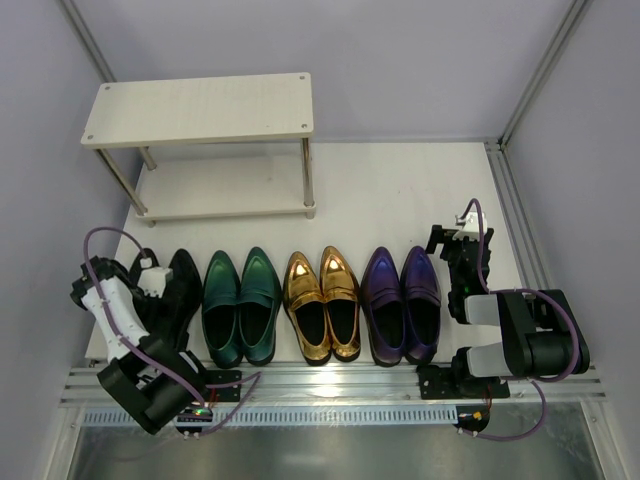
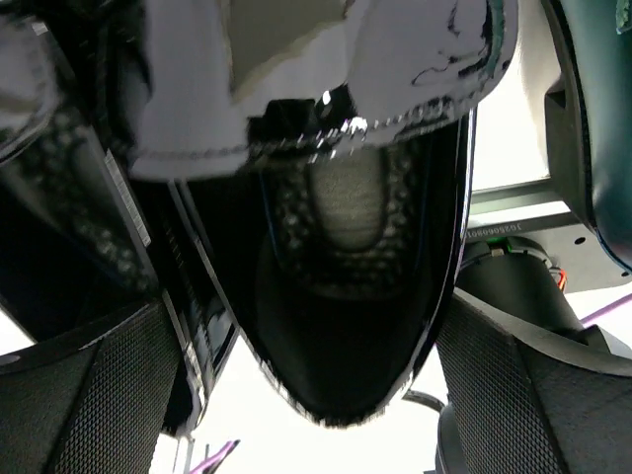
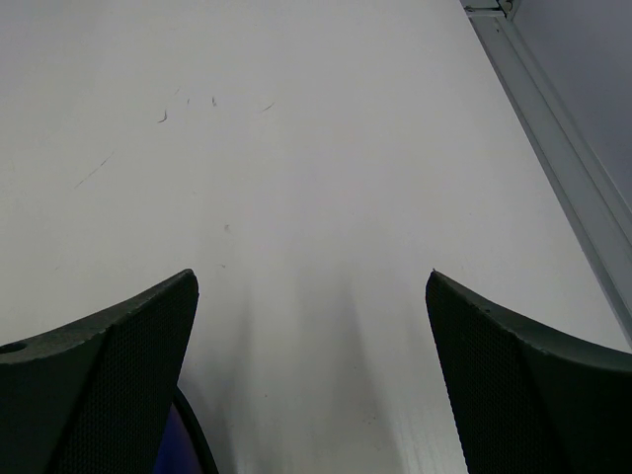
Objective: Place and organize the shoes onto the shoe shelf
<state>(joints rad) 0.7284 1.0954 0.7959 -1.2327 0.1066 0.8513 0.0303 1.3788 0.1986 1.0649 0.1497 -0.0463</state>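
The shoe shelf (image 1: 200, 110) stands at the back left, with both boards bare. The shoes stand in a row along the near edge, toes toward the shelf: a black pair (image 1: 182, 290), a green pair (image 1: 240, 305), a gold pair (image 1: 322, 300) and a purple pair (image 1: 402, 300). My left gripper (image 1: 163, 290) hangs low over the black pair. In the left wrist view it (image 2: 304, 301) is open, its fingers on either side of the heel of a black shoe (image 2: 346, 326). My right gripper (image 1: 452, 260) is open and empty over bare table right of the purple pair (image 3: 311, 274).
An aluminium rail (image 1: 350, 380) runs along the near edge behind the shoe heels. A metal frame rail (image 1: 515, 210) borders the table on the right. Grey walls close the back and sides. A green shoe (image 2: 592, 118) lies just right of the left gripper.
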